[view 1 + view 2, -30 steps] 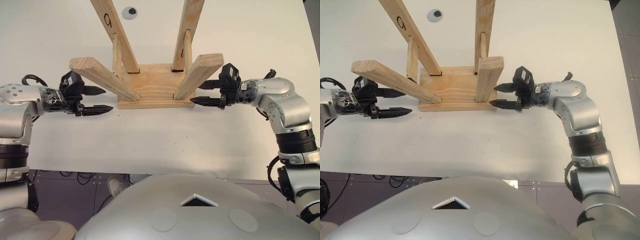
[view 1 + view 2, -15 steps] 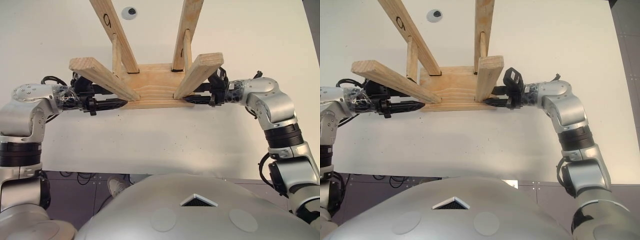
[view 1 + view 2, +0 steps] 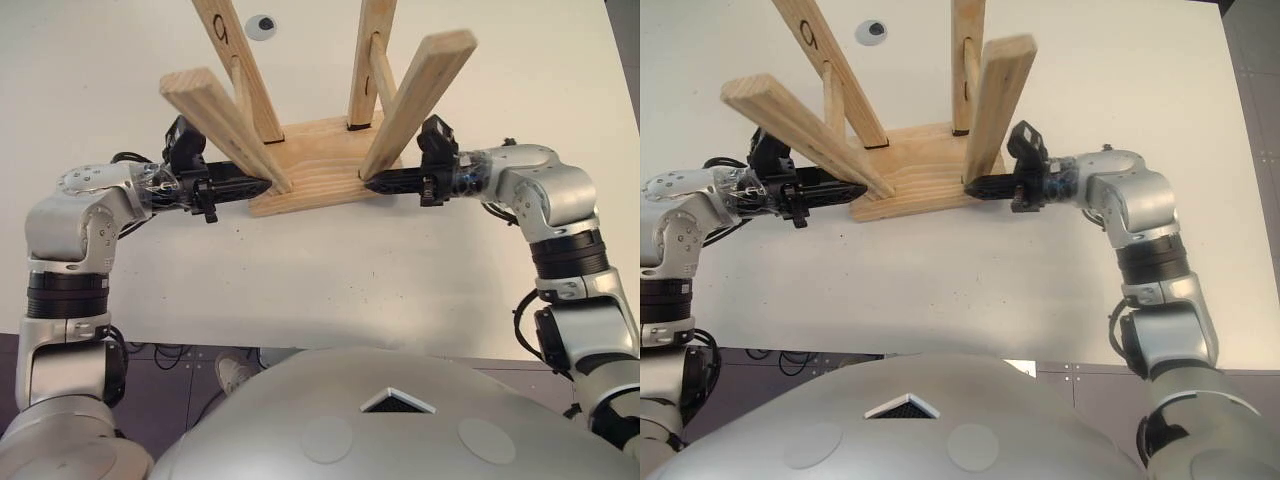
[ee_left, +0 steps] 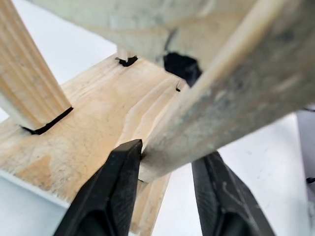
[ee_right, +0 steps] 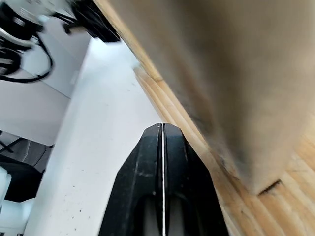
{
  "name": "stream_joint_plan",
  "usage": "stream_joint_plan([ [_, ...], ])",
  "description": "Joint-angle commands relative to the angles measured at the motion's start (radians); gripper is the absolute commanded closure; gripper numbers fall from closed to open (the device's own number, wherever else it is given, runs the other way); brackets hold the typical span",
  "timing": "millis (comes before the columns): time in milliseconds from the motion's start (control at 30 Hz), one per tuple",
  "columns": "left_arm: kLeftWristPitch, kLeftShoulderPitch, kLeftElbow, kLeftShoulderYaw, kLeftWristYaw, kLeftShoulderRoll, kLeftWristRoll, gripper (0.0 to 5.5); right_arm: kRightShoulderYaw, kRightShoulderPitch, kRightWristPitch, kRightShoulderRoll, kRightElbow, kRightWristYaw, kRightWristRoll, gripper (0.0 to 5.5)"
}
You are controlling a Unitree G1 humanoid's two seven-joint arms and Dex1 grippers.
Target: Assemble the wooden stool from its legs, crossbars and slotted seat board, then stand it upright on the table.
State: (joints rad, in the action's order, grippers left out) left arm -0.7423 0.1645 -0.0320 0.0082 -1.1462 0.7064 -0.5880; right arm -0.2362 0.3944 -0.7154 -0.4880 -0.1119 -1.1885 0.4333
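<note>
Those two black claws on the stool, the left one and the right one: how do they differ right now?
The left gripper has its fingers apart, clamping the stool's near left leg; the right gripper has its fingers pressed together, holding nothing. The left gripper meets the seat board from the robot's left, the right gripper from its right. Both are black, with their tips at the board's edge.

One leg [image 3: 232, 55] bears a handwritten mark, perhaps 9.
</note>
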Motion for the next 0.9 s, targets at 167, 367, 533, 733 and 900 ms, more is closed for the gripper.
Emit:
stream_joint_plan([
  [167, -0.020, -0.005, 0.020, -0.003, -0.044, 0.036, -0.015, 4.04, -0.001, -0.020, 0.005, -0.146, 0.049, -0.060, -0.034, 4.67],
  [367, -0.013, 0.006, 0.034, -0.003, -0.079, 0.053, -0.022, 4.05, 0.072, 0.020, -0.037, -0.206, 0.008, -0.108, 0.016, 3.60],
  [533, -0.014, 0.035, 0.053, -0.025, -0.112, 0.063, -0.015, 4.05, 0.076, 0.057, -0.065, -0.098, -0.029, -0.055, 0.047, 3.08],
  [733, -0.046, 0.077, 0.070, -0.041, -0.136, 0.068, -0.027, 4.05, 0.061, 0.075, -0.116, -0.015, -0.064, -0.031, 0.065, 3.38],
  [900, -0.313, 0.120, 0.033, 0.040, -0.075, 0.070, -0.175, 4.12, 0.076, 0.120, -0.433, -0.052, -0.051, -0.062, 0.197, 3.68],
])
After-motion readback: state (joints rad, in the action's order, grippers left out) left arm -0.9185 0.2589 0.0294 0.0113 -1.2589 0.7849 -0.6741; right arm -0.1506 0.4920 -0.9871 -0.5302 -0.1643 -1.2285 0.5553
